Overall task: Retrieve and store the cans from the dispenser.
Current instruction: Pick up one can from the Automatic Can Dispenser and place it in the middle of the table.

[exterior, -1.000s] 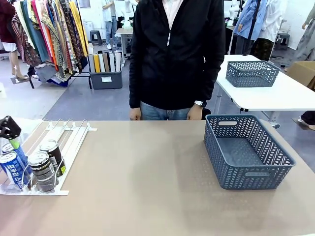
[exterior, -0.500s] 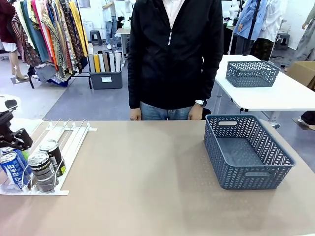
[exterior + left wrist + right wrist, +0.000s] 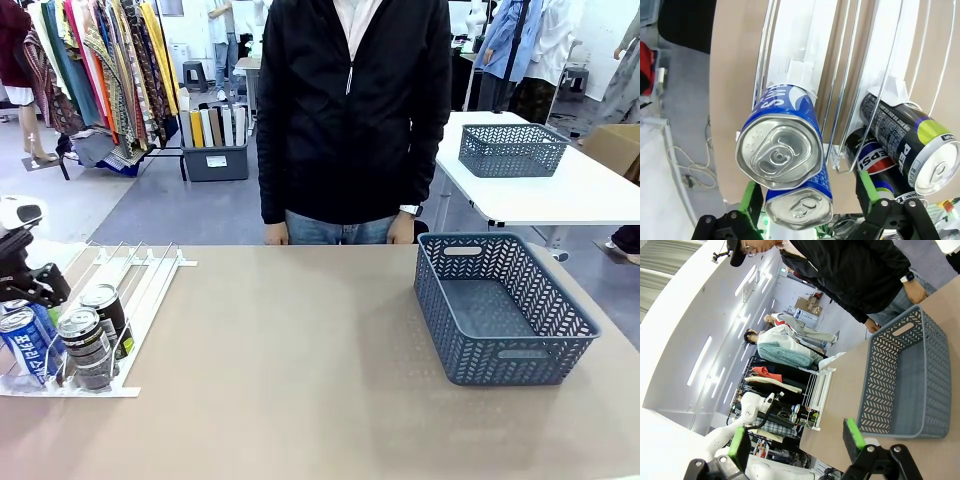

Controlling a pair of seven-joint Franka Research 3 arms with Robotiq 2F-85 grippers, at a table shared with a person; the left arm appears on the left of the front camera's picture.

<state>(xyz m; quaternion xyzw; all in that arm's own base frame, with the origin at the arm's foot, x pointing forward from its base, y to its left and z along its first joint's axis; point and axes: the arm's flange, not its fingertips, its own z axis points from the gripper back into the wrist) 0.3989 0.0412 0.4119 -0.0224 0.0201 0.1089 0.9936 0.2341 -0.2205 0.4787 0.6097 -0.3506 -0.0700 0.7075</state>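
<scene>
The white dispenser [image 3: 140, 285] lies at the table's left end, with cans at its near end. A blue can [image 3: 24, 343] stands in the leftmost lane and two dark cans [image 3: 86, 347] beside it. My left gripper [image 3: 32, 292] hangs just behind the blue can. In the left wrist view it [image 3: 808, 184] is open, its green pads [image 3: 753, 196] straddling the lower blue can [image 3: 799, 210]; another blue can [image 3: 780, 145] lies beyond it and dark cans [image 3: 910, 150] sit in the neighbouring lane. My right gripper [image 3: 796, 440] is open and holds nothing.
A blue-grey woven basket [image 3: 560, 300] stands on the right half of the table, with nothing inside. A person in a black jacket [image 3: 350, 110] stands at the far edge, hands down. Another table with a second basket [image 3: 512, 150] is behind on the right.
My left gripper has turned and dropped lower behind the blue cans at the rack's near end. The cans and basket have not moved.
</scene>
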